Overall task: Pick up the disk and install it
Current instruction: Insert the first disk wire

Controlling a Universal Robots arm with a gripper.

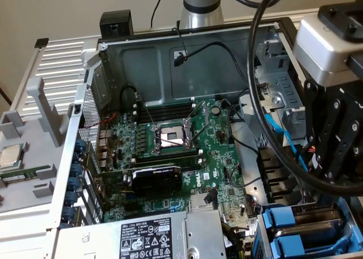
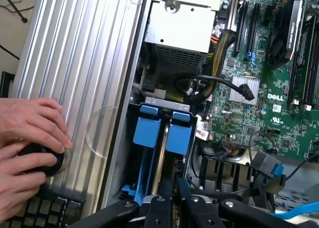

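Two blue-carrier drives stand on edge side by side in the drive bay, one beside the other. Their labels are hidden, so I cannot tell which is the disk. In the exterior view the same blue carriers sit at the case's lower right corner. My gripper hangs just above the bay, its black fingers drawn close together with nothing between them. It is also at the exterior view's right, over the bay.
The open case holds the motherboard, an empty CPU socket, a graphics card and a power supply. Thick black cable loops beside the gripper. A small CPU chip lies outside. A person's hands rest on a knob.
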